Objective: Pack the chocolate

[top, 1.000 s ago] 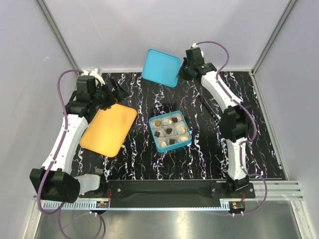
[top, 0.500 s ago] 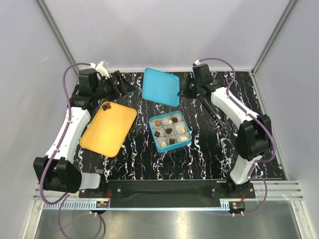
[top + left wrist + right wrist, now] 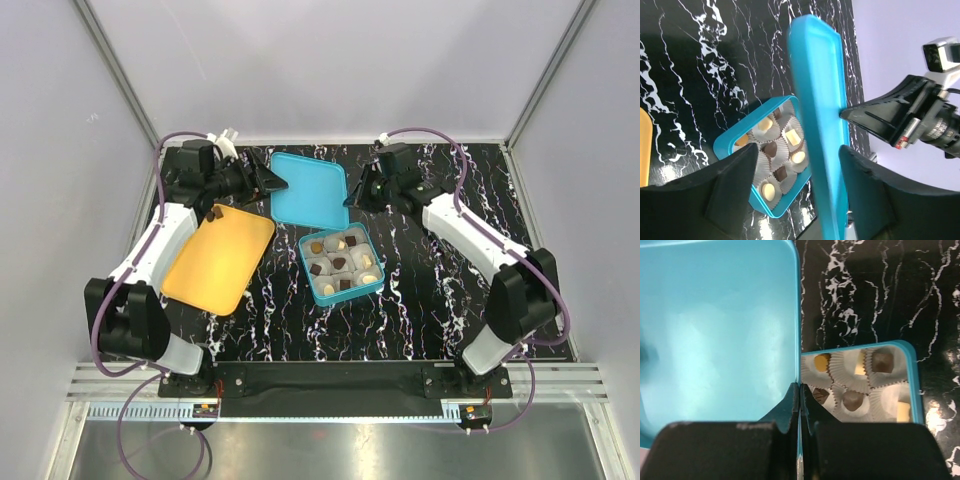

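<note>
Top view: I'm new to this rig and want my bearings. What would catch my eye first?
A bright blue lid is held up over the far middle of the scene, pinched at one edge by the right gripper, while the open left gripper straddles the opposite edge. Just nearer sits the open blue box of chocolate. Left of it lies an orange tray with two dark pieces at its far corner.

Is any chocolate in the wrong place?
Yes. Two dark pieces sit together on the far corner of the orange tray, outside the blue box holding the other chocolates.
</note>
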{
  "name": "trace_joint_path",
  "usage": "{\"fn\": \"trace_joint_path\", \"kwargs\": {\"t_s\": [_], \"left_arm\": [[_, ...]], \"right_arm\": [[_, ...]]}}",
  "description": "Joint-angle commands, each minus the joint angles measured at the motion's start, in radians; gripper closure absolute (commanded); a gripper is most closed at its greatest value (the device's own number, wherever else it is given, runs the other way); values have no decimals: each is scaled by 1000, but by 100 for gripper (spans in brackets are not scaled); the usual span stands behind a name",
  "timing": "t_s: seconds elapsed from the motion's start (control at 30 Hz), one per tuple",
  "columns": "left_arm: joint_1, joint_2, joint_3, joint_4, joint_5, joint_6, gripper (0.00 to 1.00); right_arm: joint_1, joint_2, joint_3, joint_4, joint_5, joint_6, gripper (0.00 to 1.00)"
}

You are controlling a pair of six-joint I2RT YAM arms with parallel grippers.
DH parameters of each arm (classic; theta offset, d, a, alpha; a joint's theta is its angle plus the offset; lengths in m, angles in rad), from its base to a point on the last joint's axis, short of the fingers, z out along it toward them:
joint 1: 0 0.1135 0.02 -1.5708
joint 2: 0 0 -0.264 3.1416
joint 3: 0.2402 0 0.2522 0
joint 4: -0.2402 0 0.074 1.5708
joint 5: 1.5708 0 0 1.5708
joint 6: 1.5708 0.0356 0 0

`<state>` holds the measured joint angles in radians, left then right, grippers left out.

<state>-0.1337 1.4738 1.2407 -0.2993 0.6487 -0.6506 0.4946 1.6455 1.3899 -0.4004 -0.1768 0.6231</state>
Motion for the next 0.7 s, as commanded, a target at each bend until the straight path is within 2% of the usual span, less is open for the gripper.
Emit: {"fn": "trace_joint_path", "kwargs": {"t_s": [0.0, 0.03, 0.1, 0.2, 0.23, 0.27, 0.33, 0.37, 0.53, 0.6, 0.67], "left_arm": [[-1, -7, -12, 74, 48, -27, 37], [-1, -7, -17, 78, 51, -32, 49], [-1, -3, -21, 72, 58, -38, 58], [-1, 3, -32, 72, 81, -46, 75], [-1, 5, -38, 80, 92, -53, 79], [-1, 6, -49, 97, 115, -69, 87], [-1, 8, -55, 106, 132, -81, 97], [-1, 10, -57, 109, 147, -87, 100], [-1, 14, -41, 89, 146, -92, 100], [0, 22, -27, 83, 152, -101, 100], [0, 29, -17, 84, 169, -126, 100]], "right_arm": [[27, -72, -3, 66, 22, 10, 100], [33, -79, -9, 67, 25, 7, 100], [36, -82, -11, 54, 43, -13, 99], [44, -90, 3, 5, 106, -103, 85], [47, -101, 3, -6, 123, -129, 76], [48, -110, -2, -14, 138, -185, 71], [50, -148, -21, -12, 177, -241, 64], [56, -160, -25, -11, 204, -294, 56], [122, -220, -38, 14, 312, -490, 40], [224, -251, -83, 113, 412, -586, 32], [325, -295, -155, 220, 512, -744, 29]]}}
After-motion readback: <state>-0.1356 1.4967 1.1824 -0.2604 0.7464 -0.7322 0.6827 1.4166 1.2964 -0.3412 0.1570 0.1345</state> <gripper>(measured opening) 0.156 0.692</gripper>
